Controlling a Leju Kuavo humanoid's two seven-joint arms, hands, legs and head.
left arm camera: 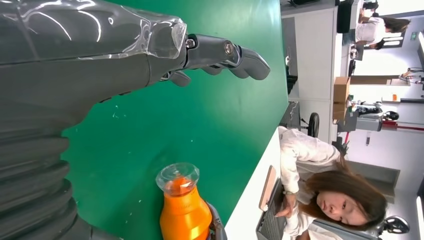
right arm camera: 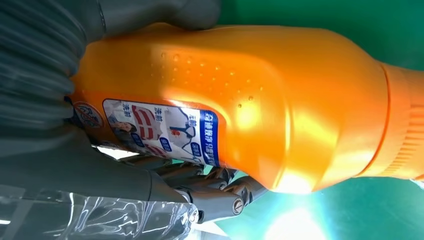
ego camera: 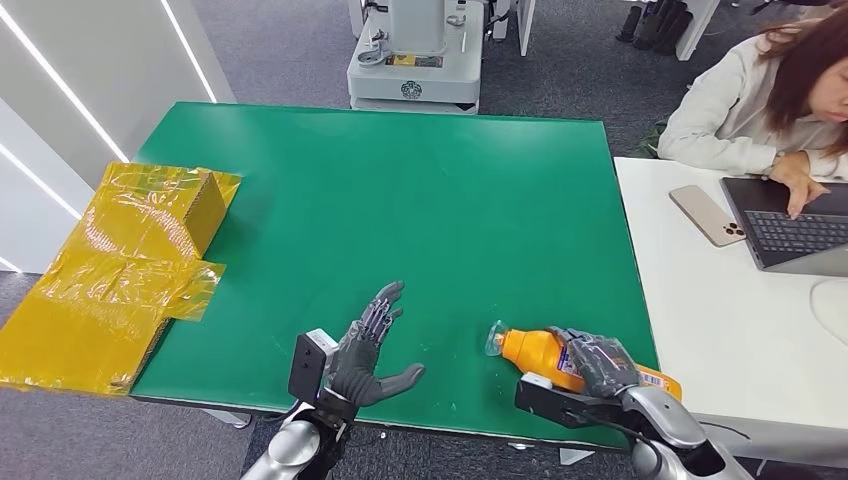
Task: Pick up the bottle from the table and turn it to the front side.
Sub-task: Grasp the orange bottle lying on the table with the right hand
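An orange bottle [ego camera: 535, 352] with a clear cap lies on its side near the front right corner of the green table [ego camera: 400, 200], cap pointing left. My right hand [ego camera: 598, 362] grips its body, fingers wrapped over the top. Close up, the bottle [right arm camera: 260, 100] shows a blue and white label, with the right hand's fingers [right arm camera: 210, 190] curled under it. My left hand [ego camera: 368, 350] hovers open over the table's front edge, left of the bottle, fingers spread. From the left wrist, the bottle's [left arm camera: 184, 210] cap end lies beyond my left hand [left arm camera: 90, 60].
Yellow-taped cardboard [ego camera: 130, 260] hangs over the table's left edge. A white desk [ego camera: 740, 330] adjoins on the right, bearing a phone [ego camera: 706, 214] and a laptop [ego camera: 795, 225] that a seated person [ego camera: 760, 100] is using. A grey machine base [ego camera: 415, 60] stands behind the table.
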